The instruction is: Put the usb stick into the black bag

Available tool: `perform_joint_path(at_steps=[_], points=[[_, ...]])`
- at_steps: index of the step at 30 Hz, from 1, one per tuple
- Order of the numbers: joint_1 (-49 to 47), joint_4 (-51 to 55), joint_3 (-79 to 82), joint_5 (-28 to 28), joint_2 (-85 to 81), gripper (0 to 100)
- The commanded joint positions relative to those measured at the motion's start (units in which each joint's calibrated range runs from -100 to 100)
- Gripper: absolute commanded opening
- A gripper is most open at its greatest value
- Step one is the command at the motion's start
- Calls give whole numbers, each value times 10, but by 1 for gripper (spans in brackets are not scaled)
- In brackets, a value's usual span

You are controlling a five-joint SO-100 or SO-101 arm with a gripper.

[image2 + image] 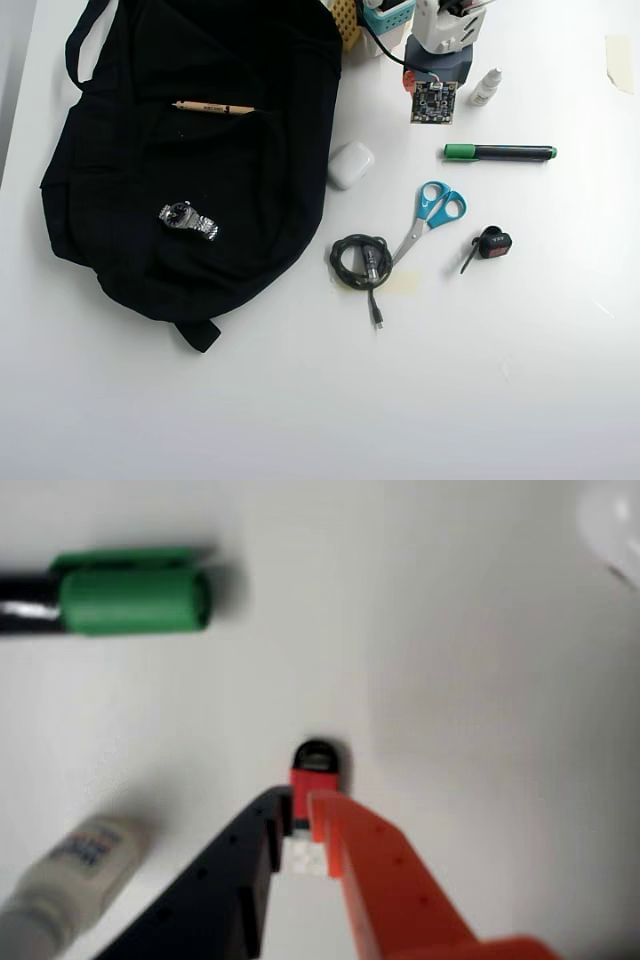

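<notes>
In the wrist view the usb stick [316, 768] is small, red with a black far end, and its whitish end shows between my fingers. My gripper [298, 815] is above it, with the black finger [235, 870] on the left and the orange finger [375, 870] on the right. In the overhead view the arm [440, 40] stands at the top right and hides both gripper and stick. The black bag [250, 190] lies floppy across the upper left of the table, well to the left of the arm.
A green-capped marker [130, 600] [498, 152] and a white dropper bottle [70, 875] [485, 88] lie close to the gripper. Scissors [432, 215], a coiled cable [360, 262], a white case [351, 164] and a black-and-red gadget [492, 243] lie mid-table. A watch [187, 219] and a pen [212, 107] rest on the bag.
</notes>
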Motion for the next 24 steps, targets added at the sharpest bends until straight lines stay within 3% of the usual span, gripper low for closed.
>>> perform_joint_path(at_steps=[1,7,24], points=[[-24,4,-6,-27,-3,2],[-44,4,-5,-52,-1,2],[-43,2,35,-53,-10,2]])
